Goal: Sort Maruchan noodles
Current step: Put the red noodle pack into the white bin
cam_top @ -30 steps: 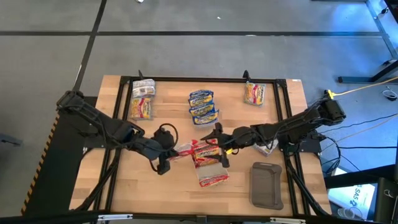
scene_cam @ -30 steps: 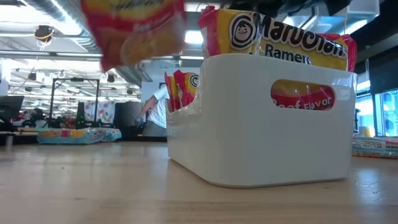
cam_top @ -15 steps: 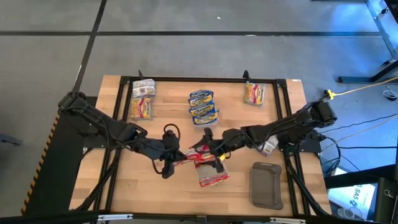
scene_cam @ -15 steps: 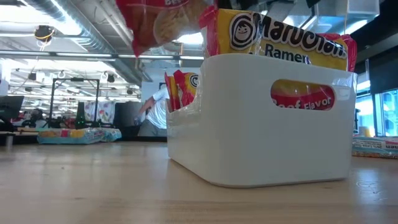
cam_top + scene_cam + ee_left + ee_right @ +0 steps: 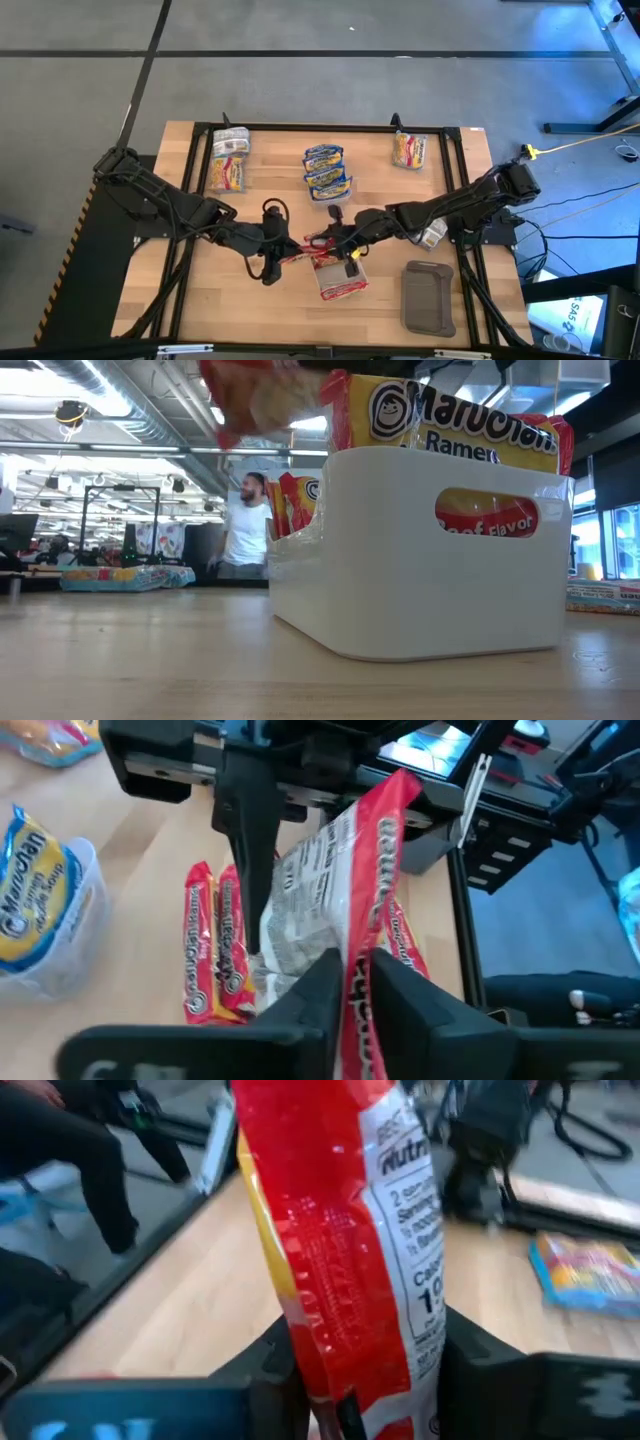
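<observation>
both hands pinch one red packet; binned packets read "maruchan ramen".

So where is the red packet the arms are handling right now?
The red packet hangs mid-table, above the white tray, clamped between left gripper and right gripper.

The table at the frame's centre is pale, matt wood. Crinkly, glossy plastic wraps the red packet. The white tray looks smooth plastic.
</observation>
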Action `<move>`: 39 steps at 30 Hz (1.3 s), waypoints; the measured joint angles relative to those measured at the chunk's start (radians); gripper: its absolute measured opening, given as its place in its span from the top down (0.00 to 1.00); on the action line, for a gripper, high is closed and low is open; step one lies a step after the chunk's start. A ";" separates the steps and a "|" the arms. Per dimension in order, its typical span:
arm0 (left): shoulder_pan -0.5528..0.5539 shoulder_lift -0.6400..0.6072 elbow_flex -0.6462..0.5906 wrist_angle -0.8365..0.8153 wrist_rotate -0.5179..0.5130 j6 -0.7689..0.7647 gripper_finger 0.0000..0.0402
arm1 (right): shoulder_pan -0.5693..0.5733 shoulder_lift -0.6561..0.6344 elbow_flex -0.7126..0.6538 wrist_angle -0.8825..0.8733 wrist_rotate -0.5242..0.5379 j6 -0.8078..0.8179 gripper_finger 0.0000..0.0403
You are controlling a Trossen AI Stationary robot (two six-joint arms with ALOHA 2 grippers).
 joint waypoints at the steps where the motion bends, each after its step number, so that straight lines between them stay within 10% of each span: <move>1: 0.002 -0.004 0.000 0.000 0.001 0.012 0.85 | 0.000 -0.010 0.000 -0.031 0.016 0.001 0.74; 17: 0.090 0.037 0.000 0.034 -0.004 0.184 0.42 | -0.001 -0.074 -0.001 -0.210 0.121 0.209 0.73; 29: 0.126 0.134 0.000 0.012 0.048 0.124 0.44 | -0.001 -0.074 -0.002 -0.192 0.120 0.264 0.72; 39: 0.133 0.133 0.000 -0.001 0.067 0.116 0.74 | -0.001 -0.074 -0.002 -0.183 0.092 0.269 0.64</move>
